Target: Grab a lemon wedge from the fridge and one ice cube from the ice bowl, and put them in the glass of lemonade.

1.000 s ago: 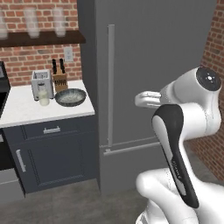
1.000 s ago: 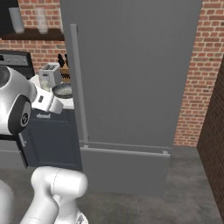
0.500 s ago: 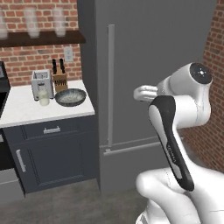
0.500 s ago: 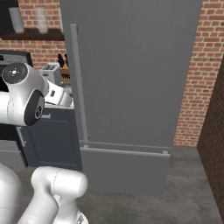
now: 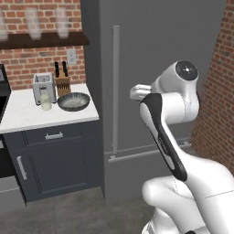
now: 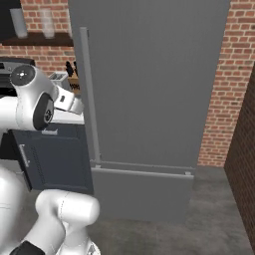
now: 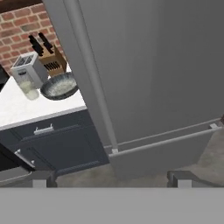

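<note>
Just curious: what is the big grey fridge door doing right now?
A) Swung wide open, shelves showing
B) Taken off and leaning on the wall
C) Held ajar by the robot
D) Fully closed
D: the fridge door sits flush with its long bar handle untouched, no white interior showing, and the end effector hangs in front of it, jaws open and empty.

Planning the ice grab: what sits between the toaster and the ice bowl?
The glass of lemonade stands before the toaster, left of the ice bowl, in the left base view.
</note>
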Tool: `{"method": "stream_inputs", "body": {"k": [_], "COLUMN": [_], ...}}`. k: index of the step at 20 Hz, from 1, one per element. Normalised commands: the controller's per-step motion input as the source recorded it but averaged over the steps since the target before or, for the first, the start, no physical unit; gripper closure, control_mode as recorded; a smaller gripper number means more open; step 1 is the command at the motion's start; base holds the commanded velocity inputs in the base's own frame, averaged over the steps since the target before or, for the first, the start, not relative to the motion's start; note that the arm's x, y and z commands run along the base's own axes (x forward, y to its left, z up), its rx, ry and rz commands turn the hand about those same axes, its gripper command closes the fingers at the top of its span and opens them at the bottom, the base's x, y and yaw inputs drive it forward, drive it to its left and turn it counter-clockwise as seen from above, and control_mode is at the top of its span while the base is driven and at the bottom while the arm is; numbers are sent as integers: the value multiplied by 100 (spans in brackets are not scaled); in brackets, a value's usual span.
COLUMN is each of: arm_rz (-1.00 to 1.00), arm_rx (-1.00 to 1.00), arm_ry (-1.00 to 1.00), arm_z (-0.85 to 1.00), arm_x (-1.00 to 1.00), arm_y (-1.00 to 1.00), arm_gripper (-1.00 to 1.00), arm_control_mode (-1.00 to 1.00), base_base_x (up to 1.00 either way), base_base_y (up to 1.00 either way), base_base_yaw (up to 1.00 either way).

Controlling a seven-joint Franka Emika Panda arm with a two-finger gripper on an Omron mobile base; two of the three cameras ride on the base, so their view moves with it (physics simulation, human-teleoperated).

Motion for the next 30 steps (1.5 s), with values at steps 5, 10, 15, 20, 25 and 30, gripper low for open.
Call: {"method": "stream_inputs", "body": {"k": [5, 10, 15, 20, 25, 30], "arm_rz": [1, 3, 3, 8, 12, 10], "arm_rx": [-12, 0, 0, 0, 2, 0], "arm_ry": [16, -3, -7, -1, -1, 0], "arm_z": [0, -20, -17, -11, -1, -2], "arm_x": [23, 17, 59, 85, 55, 19], "arm_y": [4, 0, 0, 0, 1, 9], "arm_gripper": [-100, -100, -100, -100, -100, -100], "arm_control_mode": [-100, -100, -100, -100, -100, -100], "base_base_x": [0, 0, 0, 0, 0, 0], "base_base_y": [0, 0, 0, 0, 0, 0], "base_base_yaw": [0, 0, 0, 0, 0, 0]}}
